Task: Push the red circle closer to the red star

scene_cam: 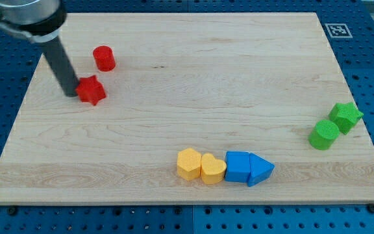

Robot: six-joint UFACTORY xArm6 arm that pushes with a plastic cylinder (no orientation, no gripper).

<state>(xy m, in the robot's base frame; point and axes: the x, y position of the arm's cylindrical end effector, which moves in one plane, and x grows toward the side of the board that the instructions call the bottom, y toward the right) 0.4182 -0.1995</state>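
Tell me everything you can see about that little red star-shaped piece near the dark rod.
The red star is a small, chunky block with blunt points and a flat top, matte red, perhaps plastic. It lies flat on the pale wooden board, near the view's upper left. My tip is right against its left side, seemingly touching. The red circle, a short cylinder, stands just above it in the view, a small gap apart. Nothing else is near it.

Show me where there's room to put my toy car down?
The middle is bare, between the red star and green circle. Crowded: my tip beside the star below the red circle, and the yellow-blue row.
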